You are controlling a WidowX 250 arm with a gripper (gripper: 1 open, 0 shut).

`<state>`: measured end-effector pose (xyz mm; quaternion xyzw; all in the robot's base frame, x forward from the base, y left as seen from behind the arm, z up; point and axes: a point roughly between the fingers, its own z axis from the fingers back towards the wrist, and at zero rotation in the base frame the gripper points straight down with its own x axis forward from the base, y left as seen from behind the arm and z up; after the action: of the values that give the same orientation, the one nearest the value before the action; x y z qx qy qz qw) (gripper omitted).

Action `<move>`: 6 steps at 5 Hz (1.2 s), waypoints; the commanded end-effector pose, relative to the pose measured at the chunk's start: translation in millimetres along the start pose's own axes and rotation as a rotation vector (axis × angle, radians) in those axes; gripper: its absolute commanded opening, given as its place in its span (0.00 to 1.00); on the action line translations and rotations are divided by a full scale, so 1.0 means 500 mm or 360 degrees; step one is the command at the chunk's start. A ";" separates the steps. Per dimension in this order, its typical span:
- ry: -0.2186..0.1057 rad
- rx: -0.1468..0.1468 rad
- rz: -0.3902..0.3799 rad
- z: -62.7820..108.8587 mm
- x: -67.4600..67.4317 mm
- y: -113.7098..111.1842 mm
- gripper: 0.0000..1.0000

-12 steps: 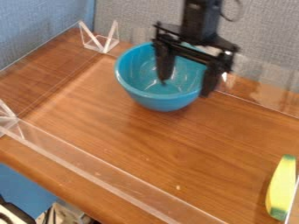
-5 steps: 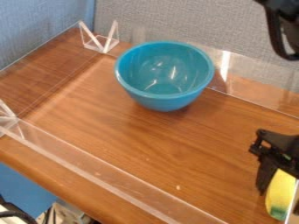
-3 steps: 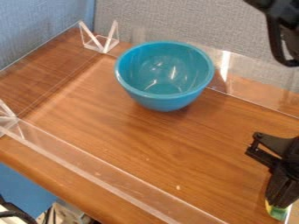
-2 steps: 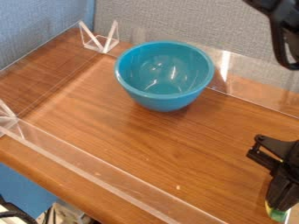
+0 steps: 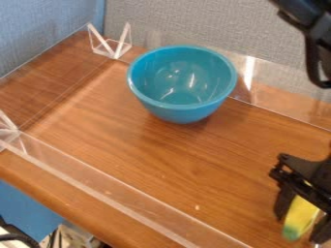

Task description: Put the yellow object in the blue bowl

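Observation:
The blue bowl [image 5: 183,83] stands upright at the back middle of the wooden table [image 5: 130,145], and nothing shows inside it. The yellow object [image 5: 300,221] lies at the front right corner, partly hidden by the gripper. My gripper [image 5: 307,207] points down over it, open, with its black fingers [image 5: 284,190] standing on either side of the yellow piece. The right finger is mostly out of frame, so I cannot tell whether the pads touch the piece.
Clear acrylic walls [image 5: 142,215] run along the table's front, left and back edges. Triangular brackets [image 5: 106,41] hold them at the back left. Part of the arm and its cable [image 5: 311,34] hangs at the upper right.
The gripper left the bowl for the front right corner. Within the last second its jaws stood narrow over the yellow object, then spread, and the piece now shows between them.

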<state>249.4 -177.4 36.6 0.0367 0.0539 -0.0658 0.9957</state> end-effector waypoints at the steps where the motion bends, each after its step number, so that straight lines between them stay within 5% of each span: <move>1: -0.0094 -0.0056 -0.0053 0.003 0.024 -0.025 0.00; 2: -0.0124 -0.0049 -0.0105 0.046 0.038 -0.029 0.00; 3: -0.0122 -0.0048 -0.0137 0.054 0.053 -0.023 0.00; 6: -0.0079 -0.0042 0.0043 0.070 0.046 -0.005 0.00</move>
<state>264.7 -182.6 45.1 0.0423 0.0649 -0.0560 0.9954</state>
